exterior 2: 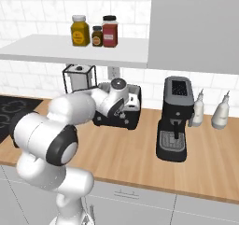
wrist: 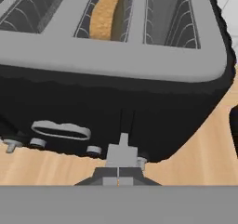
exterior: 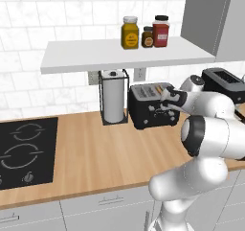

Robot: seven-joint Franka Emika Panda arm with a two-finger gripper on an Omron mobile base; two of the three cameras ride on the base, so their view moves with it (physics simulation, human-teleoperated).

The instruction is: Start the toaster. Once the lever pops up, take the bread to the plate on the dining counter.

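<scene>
Gripper (wrist: pixel 118 179) fully closed, gripping nothing, tips at toaster (wrist: pixel 116 102) front by grey lever (wrist: pixel 122 152) at slot bottom. Bread (wrist: pixel 104 14) sits down in toaster slot. Toaster stands on wooden bench (exterior: pixel 95 153) beside paper towel holder (exterior: pixel 114 98), under jar shelf (exterior: pixel 124 55).

The toaster (exterior: pixel 150 105) stood at the back of the counter (exterior: pixel 105 153), just right of a paper towel holder (exterior: pixel 114 99). Bread (wrist: pixel 104 11) sat in a slot. A hob (exterior: pixel 26 151) lay far left; a coffee machine (exterior 2: pixel 175 119) stood right. Three jars (exterior: pixel 146 32) sat on a shelf (exterior: pixel 95 57) above.
</scene>
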